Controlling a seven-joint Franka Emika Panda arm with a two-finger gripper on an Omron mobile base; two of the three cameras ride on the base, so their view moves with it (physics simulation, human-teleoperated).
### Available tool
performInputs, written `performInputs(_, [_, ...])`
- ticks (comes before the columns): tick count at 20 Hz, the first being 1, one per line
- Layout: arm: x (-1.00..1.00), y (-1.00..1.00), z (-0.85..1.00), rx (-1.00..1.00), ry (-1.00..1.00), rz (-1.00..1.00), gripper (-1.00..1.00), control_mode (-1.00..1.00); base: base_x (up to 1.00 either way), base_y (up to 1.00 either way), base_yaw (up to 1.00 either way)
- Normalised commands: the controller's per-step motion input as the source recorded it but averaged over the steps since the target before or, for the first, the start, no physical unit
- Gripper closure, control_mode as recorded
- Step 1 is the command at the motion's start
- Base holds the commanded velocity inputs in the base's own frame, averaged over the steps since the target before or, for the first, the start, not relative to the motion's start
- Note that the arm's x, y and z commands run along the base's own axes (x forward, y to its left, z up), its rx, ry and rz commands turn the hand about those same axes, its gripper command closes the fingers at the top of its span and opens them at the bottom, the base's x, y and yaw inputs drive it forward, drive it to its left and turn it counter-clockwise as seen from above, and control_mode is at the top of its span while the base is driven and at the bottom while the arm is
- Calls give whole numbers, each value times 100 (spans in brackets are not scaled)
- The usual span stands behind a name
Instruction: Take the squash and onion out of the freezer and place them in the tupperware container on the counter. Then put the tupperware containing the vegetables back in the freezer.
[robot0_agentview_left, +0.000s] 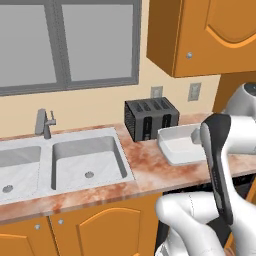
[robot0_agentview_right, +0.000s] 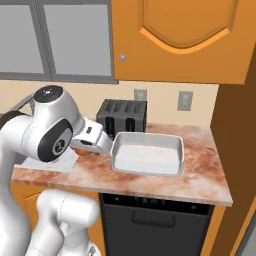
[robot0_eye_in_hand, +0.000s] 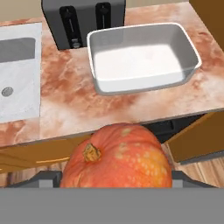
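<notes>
From the left base, the white tub (robot0_agentview_left: 181, 145) sits empty on the tabletop (robot0_agentview_left: 150, 172) beside a toaster (robot0_agentview_left: 151, 119). From the right base, the arm reaches toward it. From the hand (robot0_eye_in_hand: 116, 177), an orange squash (robot0_eye_in_hand: 116, 157) is gripped, held short of the tub for dropping in.

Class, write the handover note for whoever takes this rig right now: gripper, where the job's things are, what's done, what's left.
Gripper: shut on the squash, carried short of the counter edge.
Tupperware container: on the counter beside the toaster, nothing in it.
Done: squash is out and in hand.
Left: drop squash in the container, fetch the onion, add it, then return the container to the freezer.
</notes>
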Motion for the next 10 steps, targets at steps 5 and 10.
performInputs(5, [100, -18, -26, 0, 0, -2, 100, -100, 0, 0, 0])
performInputs(10, [100, -36, -64, 0, 0, 0, 100, -100, 0, 0, 0])
